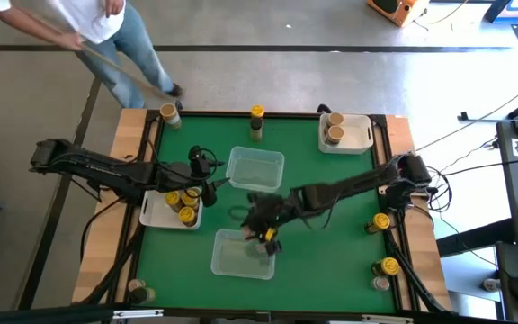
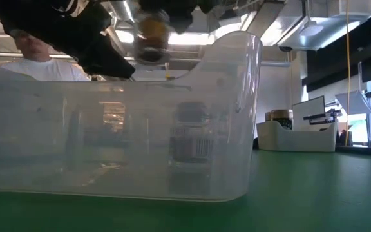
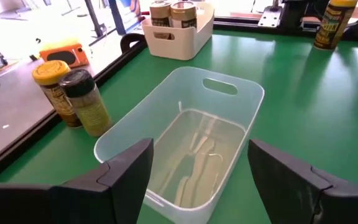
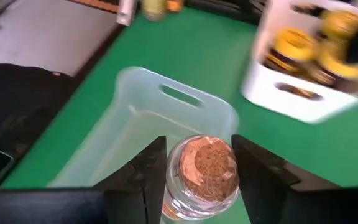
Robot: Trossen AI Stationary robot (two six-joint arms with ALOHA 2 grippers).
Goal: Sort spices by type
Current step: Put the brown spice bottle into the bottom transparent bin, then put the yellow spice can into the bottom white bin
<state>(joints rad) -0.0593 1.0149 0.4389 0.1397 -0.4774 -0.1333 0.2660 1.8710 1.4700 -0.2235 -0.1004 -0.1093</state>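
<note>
My right gripper [image 1: 268, 234] hangs over the near clear tub [image 1: 243, 255] and is shut on a small upside-down glass jar of brown spice [image 4: 207, 168], which also shows at the top of the low view [image 2: 152, 32]. My left gripper [image 3: 197, 177] stands open at the near-left end of the far clear tub [image 3: 185, 140], holding nothing. Several yellow-lidded jars stand in the white tray [image 1: 156, 214] at the left. Two tan-lidded jars stand in the white tray [image 1: 358, 135] at the far right. My right gripper pinches the jar's body near its upturned glass base between its two fingers [image 4: 151, 171], one on each side. The fingers slant down from the table's right. The jar stays base up, lifted clear above the near tub's open top.
Single jars stand along the table's edges: far left [image 1: 169, 114], far middle [image 1: 256, 115], right [image 1: 380, 222], near right [image 1: 388, 267] and near left [image 1: 138, 290]. A person stands beyond the far edge [image 1: 106, 36]. Green table shows between the tubs and the right edge.
</note>
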